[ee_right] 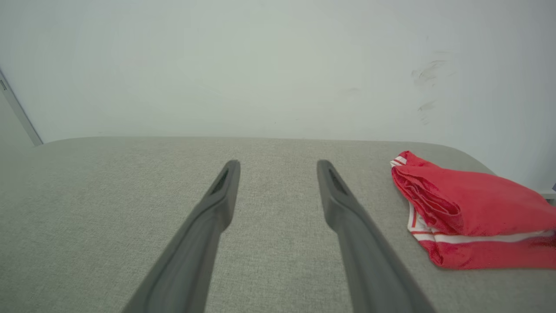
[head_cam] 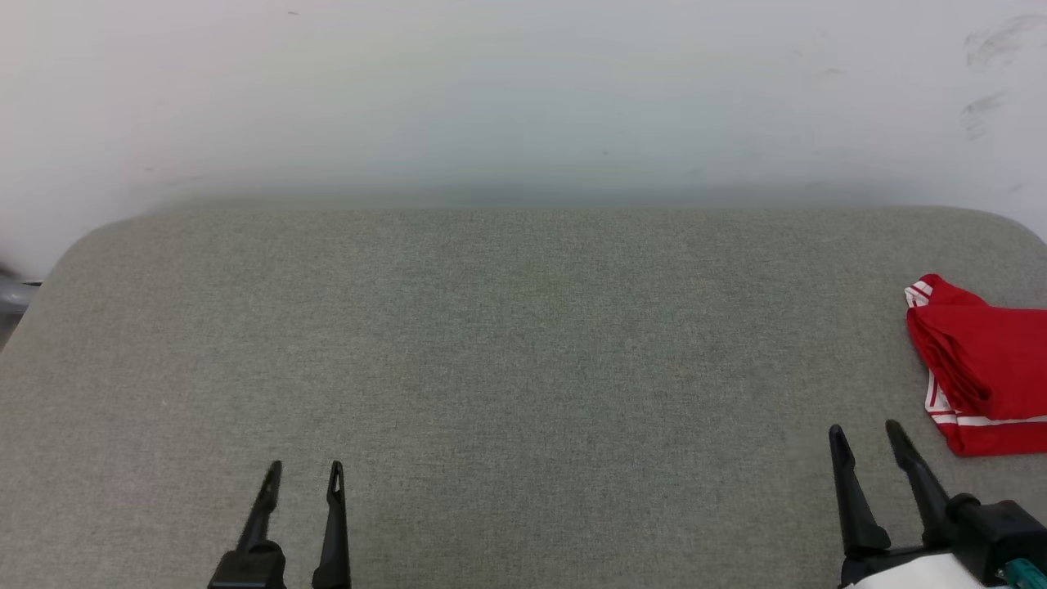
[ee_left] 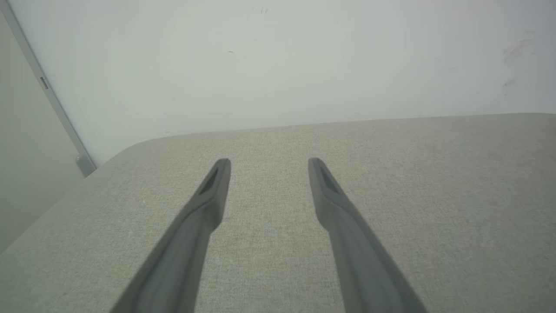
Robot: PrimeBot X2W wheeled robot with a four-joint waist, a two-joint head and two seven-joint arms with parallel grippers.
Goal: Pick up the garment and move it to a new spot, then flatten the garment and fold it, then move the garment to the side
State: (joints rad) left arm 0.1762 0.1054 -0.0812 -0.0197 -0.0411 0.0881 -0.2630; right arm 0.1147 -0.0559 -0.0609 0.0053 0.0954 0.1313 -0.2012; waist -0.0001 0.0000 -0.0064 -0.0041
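Grey woven tabletop [head_cam: 491, 343] under a scuffed white wall [head_cam: 523, 98], with the garment [head_cam: 981, 368] folded at its right edge.

The garment lies as a compact red bundle, with white-and-red striped trim along its near and left sides. It sits just right of the right gripper [head_cam: 863, 428] without touching it, and the left gripper [head_cam: 305, 468] is well apart at the near left. Both grippers have their fingers spread with nothing between them. The cloth looks light, soft and limp, and would likely slump or unfold if lifted by one layer. A hold should pinch through all the stacked layers at the folded left edge.
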